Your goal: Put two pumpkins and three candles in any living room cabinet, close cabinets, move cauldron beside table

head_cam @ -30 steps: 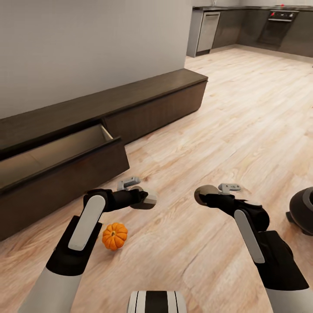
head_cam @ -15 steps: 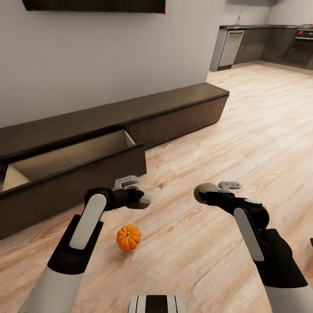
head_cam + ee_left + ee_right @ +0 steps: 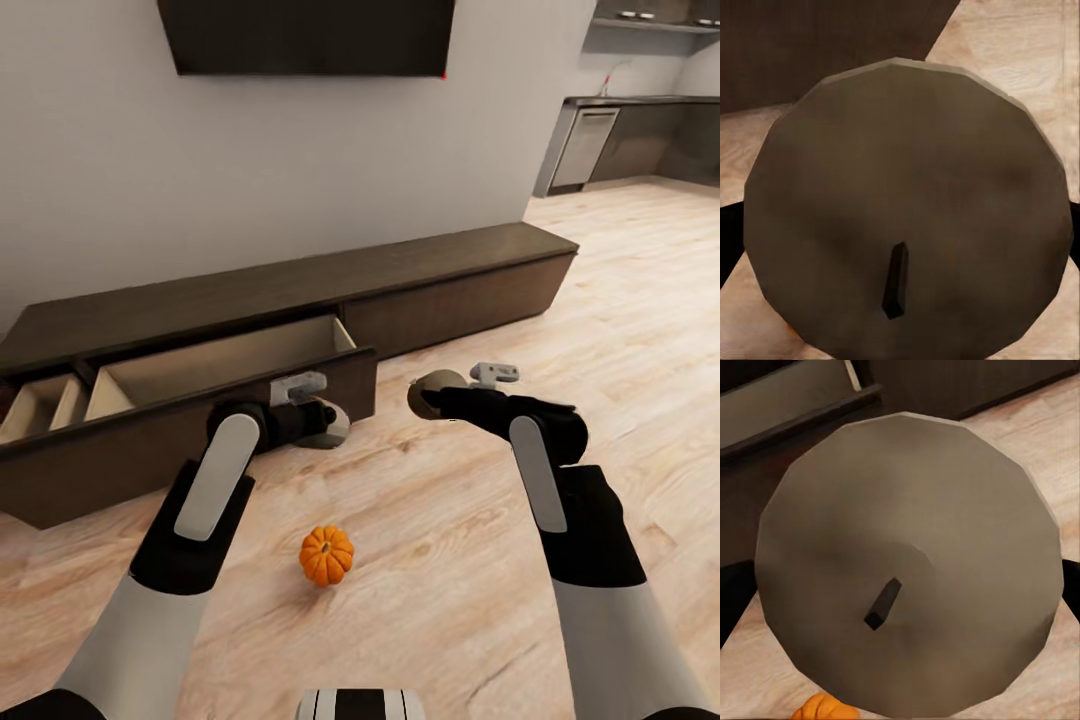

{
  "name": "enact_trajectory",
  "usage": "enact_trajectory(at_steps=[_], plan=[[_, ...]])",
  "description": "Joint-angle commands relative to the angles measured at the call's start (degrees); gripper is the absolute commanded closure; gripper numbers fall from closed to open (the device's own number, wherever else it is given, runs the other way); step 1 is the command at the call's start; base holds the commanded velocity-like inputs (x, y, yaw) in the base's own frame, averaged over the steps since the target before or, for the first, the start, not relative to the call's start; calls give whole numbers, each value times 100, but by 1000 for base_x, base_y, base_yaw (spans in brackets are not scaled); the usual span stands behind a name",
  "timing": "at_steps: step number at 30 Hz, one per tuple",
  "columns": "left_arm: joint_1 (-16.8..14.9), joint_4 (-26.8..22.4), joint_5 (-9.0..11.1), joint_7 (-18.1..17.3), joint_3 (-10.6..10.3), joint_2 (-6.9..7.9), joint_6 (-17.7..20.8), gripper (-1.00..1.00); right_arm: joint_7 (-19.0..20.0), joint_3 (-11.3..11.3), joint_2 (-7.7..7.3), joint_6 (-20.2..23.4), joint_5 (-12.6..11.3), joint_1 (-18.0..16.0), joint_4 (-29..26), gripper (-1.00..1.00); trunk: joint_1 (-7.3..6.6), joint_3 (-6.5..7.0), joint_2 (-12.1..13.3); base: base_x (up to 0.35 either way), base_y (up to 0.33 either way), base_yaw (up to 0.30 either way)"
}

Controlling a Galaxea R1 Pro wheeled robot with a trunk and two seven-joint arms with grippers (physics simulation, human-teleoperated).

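Though seemingly floor-bound, pumpkin (image 3: pixel 326 555) between arms

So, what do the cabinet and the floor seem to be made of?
The cabinet looks like dark brown wood with a matte finish: faint grain runs along its fronts, and the open drawer is pale beige inside. The floor looks like light wooden planks, with visible grain and seams. As a render, it may be laminate.

You've one orange pumpkin (image 3: pixel 326 555) upright on the floor; each tool holds a candle (image 3: pixel 325 428) (image 3: pixel 428 392); cabinet (image 3: pixel 300 300) drawers open.
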Motion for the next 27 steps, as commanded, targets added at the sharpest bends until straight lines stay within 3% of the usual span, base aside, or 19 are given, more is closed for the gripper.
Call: enact_trajectory(at_steps=[1,11,27], plan=[[35,-3,-90,70,-70,-9,93,100,-62,1,4,21,-39,2,-7,100,-3,21,0,0,0,259],[333,-3,-88,82,-271,-28,-217,100,-12,-7,-66,21,-34,-14,-9,100,-29,256,13,0,0,270],[534,-2,-108,91,-228,-46,-260,100,-11,1,-61,21,-34,17,-9,100,-70,611,35,0,0,276]])
